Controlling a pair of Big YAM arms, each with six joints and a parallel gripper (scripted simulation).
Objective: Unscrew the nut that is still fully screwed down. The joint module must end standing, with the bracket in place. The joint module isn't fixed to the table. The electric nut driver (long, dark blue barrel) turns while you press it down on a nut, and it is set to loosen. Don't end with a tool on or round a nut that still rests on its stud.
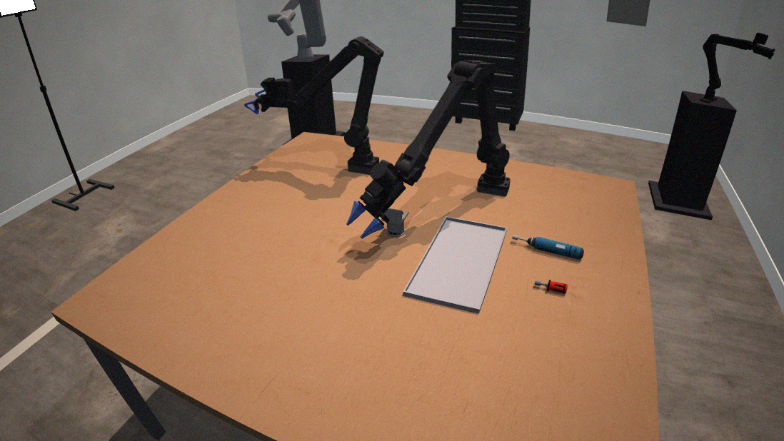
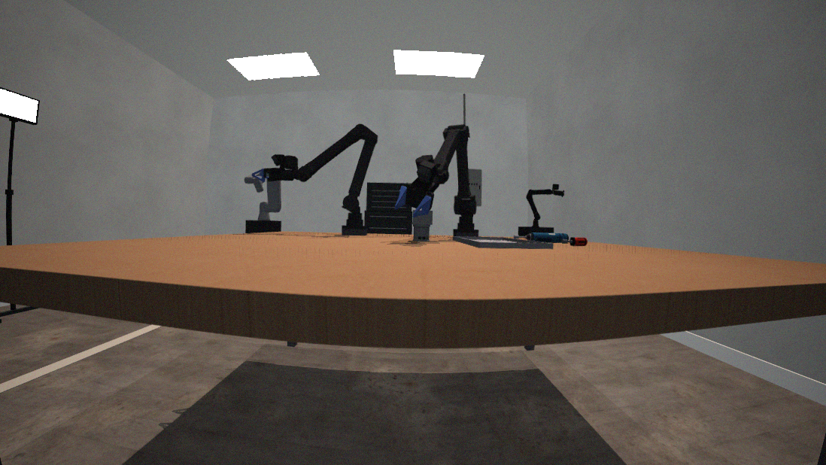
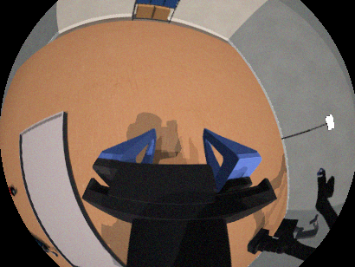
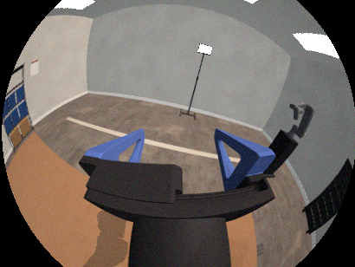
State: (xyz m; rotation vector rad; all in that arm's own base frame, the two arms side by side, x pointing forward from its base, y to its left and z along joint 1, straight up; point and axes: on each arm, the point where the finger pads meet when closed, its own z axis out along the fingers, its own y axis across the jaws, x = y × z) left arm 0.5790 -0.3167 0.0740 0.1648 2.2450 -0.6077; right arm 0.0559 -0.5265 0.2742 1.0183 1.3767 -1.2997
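The grey joint module (image 1: 395, 224) (image 2: 421, 229) stands upright on the table, left of the tray; my left gripper partly hides its top, and I cannot make out the bracket, studs or nuts. The electric nut driver (image 1: 556, 247) (image 2: 548, 237) lies on its side right of the tray. My left gripper (image 1: 355, 230) (image 2: 408, 211) (image 3: 179, 133) is part open and empty, tilted down over the table close beside the module, which its wrist view does not show. My right gripper (image 1: 250, 99) (image 4: 179, 132) is wide open and empty, raised high at the far left.
A shallow tray (image 1: 455, 262) (image 2: 514, 245) (image 3: 48, 182) lies between the module and the tools. A short red driver (image 1: 558, 286) (image 2: 578, 241) lies in front of the electric one. The left arm's forearm passes above and behind the module.
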